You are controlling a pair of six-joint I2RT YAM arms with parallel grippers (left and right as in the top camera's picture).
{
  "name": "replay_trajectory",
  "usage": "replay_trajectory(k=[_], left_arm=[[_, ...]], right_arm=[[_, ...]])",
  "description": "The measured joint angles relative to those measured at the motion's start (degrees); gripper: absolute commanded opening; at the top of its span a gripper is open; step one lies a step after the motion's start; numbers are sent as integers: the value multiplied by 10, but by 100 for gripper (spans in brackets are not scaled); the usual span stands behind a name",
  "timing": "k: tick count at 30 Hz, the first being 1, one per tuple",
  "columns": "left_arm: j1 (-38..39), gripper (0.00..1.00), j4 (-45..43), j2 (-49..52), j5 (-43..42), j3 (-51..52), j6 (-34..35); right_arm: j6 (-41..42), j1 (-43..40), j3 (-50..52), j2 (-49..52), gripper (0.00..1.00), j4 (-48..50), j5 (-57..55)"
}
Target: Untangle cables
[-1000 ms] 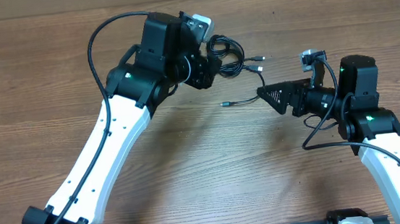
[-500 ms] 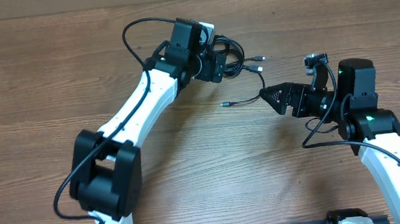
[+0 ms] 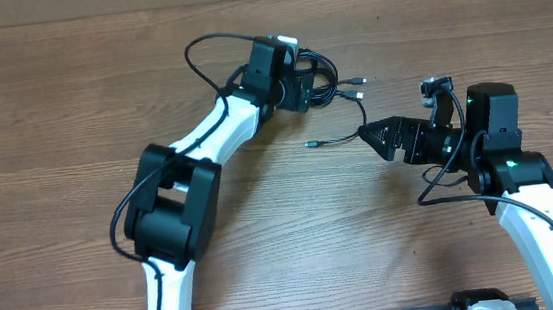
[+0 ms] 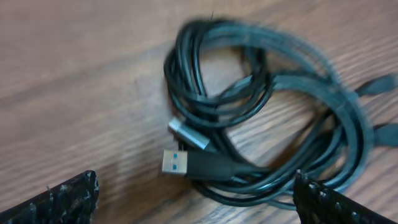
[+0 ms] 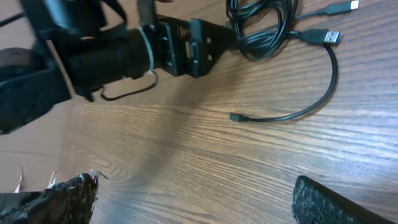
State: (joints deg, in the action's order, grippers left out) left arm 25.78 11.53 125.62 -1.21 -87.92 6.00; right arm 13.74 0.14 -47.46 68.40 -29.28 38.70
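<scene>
The cables (image 3: 325,82) are thin black wires bunched in loose loops at the table's far middle. One strand trails down to a small plug (image 3: 311,145). The left wrist view shows the bunch (image 4: 261,118) close up, with a blue-tongued USB plug (image 4: 175,162) and a silver plug (image 4: 189,134). My left gripper (image 3: 299,91) is open right at the bunch's left edge, its fingertips on either side of it (image 4: 193,205). My right gripper (image 3: 375,134) is open and empty, to the right of the trailing plug. The right wrist view shows the bunch (image 5: 264,31) and the trailing strand (image 5: 292,112) ahead.
The wooden table (image 3: 72,113) runs to a far edge at the top of the overhead view. The left arm (image 3: 215,145) stretches diagonally across the table's middle, with its own thicker black cable (image 3: 209,50) arching above it.
The left arm has stretched out and its gripper has come down to the left edge of the cable bunch. The right gripper has barely moved. The cables have not moved.
</scene>
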Motion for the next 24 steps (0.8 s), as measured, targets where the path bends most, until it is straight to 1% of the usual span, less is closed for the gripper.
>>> replay_trajectory(k=[4,18,24], left_arm=[[0,100,8,19,0,0,1],[5,99,60,20,5,-6,0],[16,99,52,20,-24,-10,1]], right_arm=[[0,0,0,0,100,-1,0],[0,0,0,0,100,-1,0],[0,0,0,0,100,-1,0]])
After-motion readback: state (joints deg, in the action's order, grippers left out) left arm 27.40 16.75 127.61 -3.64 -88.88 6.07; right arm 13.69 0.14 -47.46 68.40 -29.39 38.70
